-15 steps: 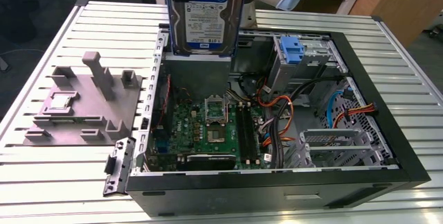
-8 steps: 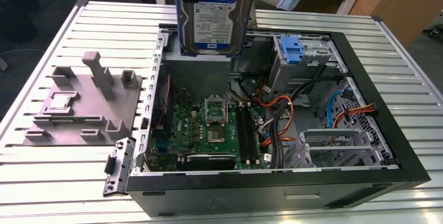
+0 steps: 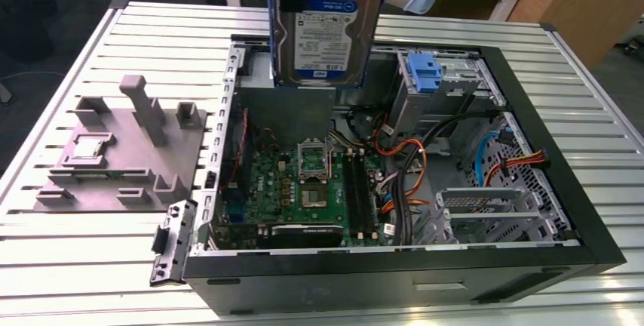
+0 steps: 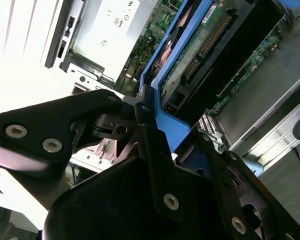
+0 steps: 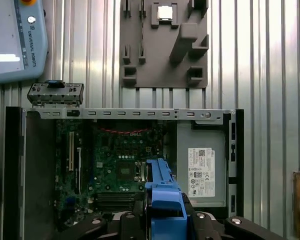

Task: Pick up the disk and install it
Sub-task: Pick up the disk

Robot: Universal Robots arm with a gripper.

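The disk [image 3: 327, 24], a silver-grey hard drive with a white-and-blue label and a blue carrier frame, hangs upright above the far side of the open computer case [image 3: 563, 190]. My gripper [image 4: 149, 117] is shut on the disk's blue frame [image 4: 165, 125], and the drive's green circuit board and connector [image 4: 205, 47] face the second wrist view. In the first wrist view the blue frame [image 5: 162, 192] sticks out from between the black fingers [image 5: 127, 222], over the motherboard [image 5: 122, 160]. The disk touches nothing else.
A grey plastic stand [image 3: 126, 152] with upright posts lies on the slatted table [image 3: 81, 266] at the exterior view's left. Inside the case are a grey power-supply box [image 5: 200, 172], orange and black cables [image 3: 408, 167], a blue-latched drive bay [image 3: 427, 73] and a metal cage [image 3: 483, 216].
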